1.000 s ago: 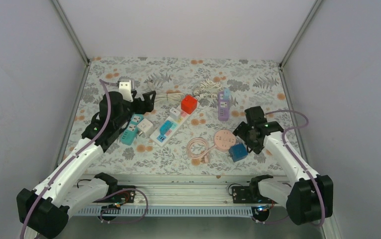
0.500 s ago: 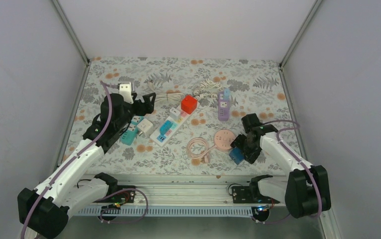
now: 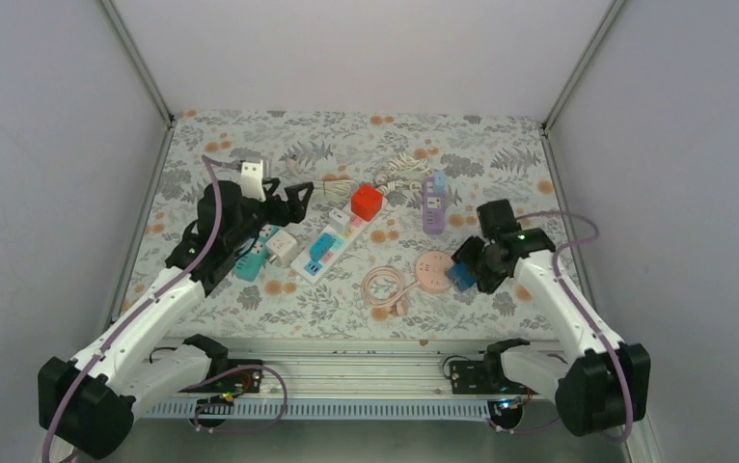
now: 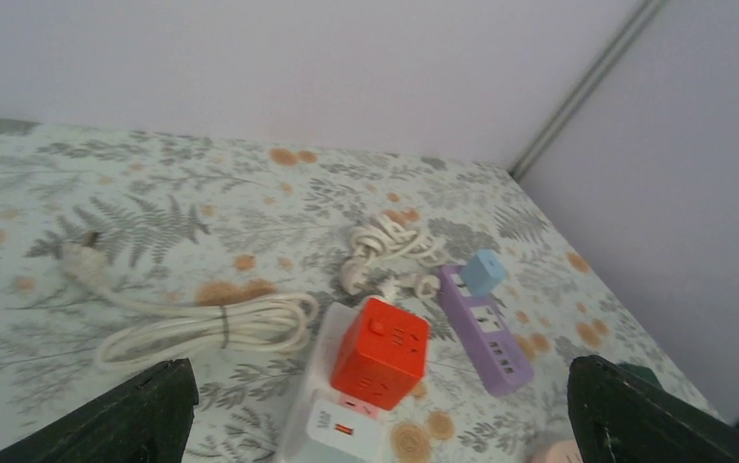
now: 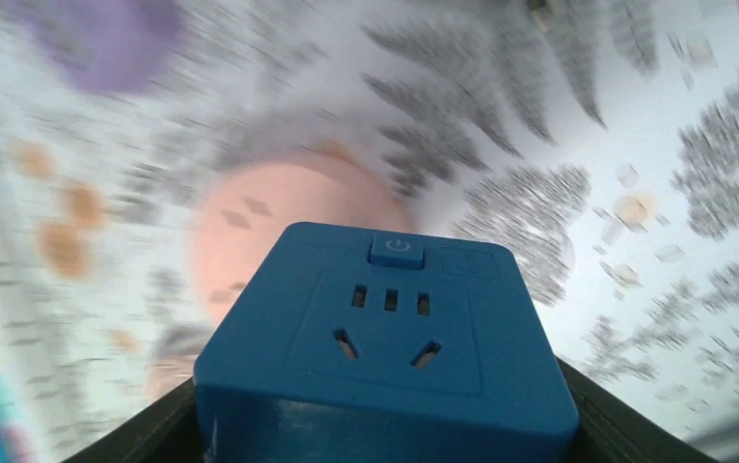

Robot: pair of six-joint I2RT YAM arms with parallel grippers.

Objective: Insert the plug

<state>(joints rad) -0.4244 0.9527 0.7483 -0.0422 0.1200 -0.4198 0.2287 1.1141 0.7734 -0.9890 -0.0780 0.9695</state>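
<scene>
Your right hand is closed on the blue cube adapter, right of centre in the overhead view, just beside the right edge of the pink round socket. 1 second ago that cube lay on the counter lower in the frame, with the hand above it and its jaws apart. Half a second ago the hand had dropped onto it, and now cube and hand sit higher in the frame and closer to the pink socket. In the right wrist view the cube fills the lower middle with its 1 socket face and power button toward the camera. A dark finger presses against each side, and the floral counter behind is smeared with motion blur. Your left hand is wide open and holds nothing. It stands in the upper left part of the overhead view and has moved slightly rightward since the earlier frame. Its wrist view looks between 2 spread fingers at the red cube plugged on the end of the white power strip, with a coiled white cord to the left and the purple strip to the right.
</scene>
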